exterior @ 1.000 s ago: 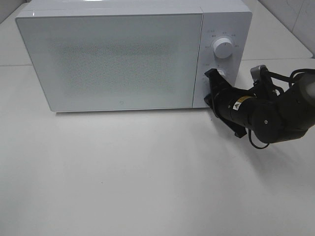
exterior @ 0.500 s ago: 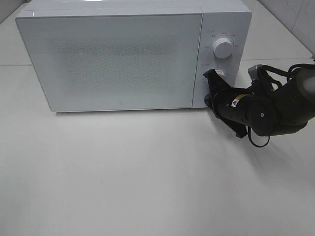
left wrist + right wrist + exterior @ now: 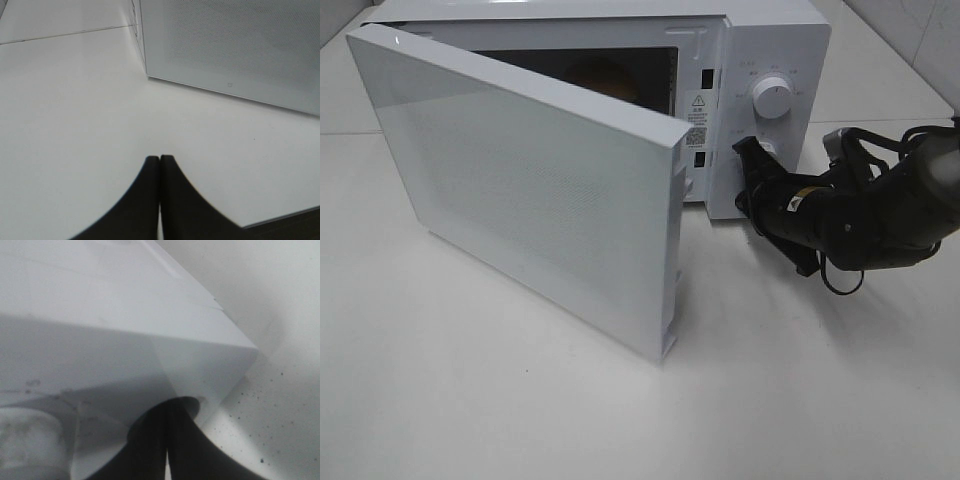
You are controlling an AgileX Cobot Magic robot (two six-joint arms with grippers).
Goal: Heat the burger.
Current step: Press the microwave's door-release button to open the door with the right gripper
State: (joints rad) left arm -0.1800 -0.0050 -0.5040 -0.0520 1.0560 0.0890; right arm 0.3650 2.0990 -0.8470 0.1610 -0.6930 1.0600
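— Burger (image 3: 603, 79) first: where does it sit?

— Inside the microwave (image 3: 775, 45), in the cavity. Only a golden-brown dome of bun shows past the top edge of the door (image 3: 520, 190); the rest is hidden. From the right claw (image 3: 167, 409) it lies well apart, across the control panel and deeper into the oven.

— And that claw?

— Closed, its two dark fingers pressed together with nothing between them. The tips are against the lower part of the control panel, just below the round dial (image 3: 773, 97) and near the oven's bottom front corner.

— The door?

— It stands partly open, hinged on the side away from the right claw, with its free edge out over the white table (image 3: 520, 410).

— The left claw (image 3: 160, 159)?

— Also closed and holding nothing, its fingers touching along their length. It hovers over the table. Ahead of it stands the dotted face of the open door, near but apart. The burger is beyond that door from it, out of its camera's sight.
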